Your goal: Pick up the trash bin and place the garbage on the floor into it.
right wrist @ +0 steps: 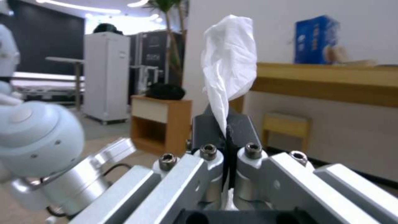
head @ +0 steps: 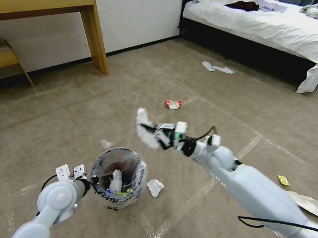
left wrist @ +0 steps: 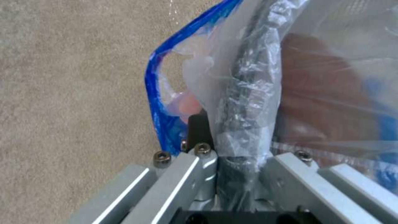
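The trash bin (head: 118,177), lined with a crinkled clear bag with black lettering, is low at the front left, with some litter inside. My left gripper (head: 90,181) is shut on its rim; in the left wrist view the gripper (left wrist: 226,146) pinches the bagged rim (left wrist: 248,93). My right gripper (head: 157,134) hangs in the air above and right of the bin, shut on a crumpled white tissue (head: 143,127). In the right wrist view the tissue (right wrist: 228,65) sticks up out of the shut gripper (right wrist: 228,133). On the floor (head: 238,113) lie more garbage: a white tissue (head: 155,187) beside the bin, another tissue (head: 106,143) behind it, and a red-white bowl (head: 173,104) farther off.
A yellow wrapper (head: 283,180) and a paper sheet (head: 310,204) lie at the right near my arm. Two white slippers (head: 217,68) sit before the bed (head: 279,29) at the back right. A wooden table (head: 65,5) and a stool (head: 3,57) stand at the back left.
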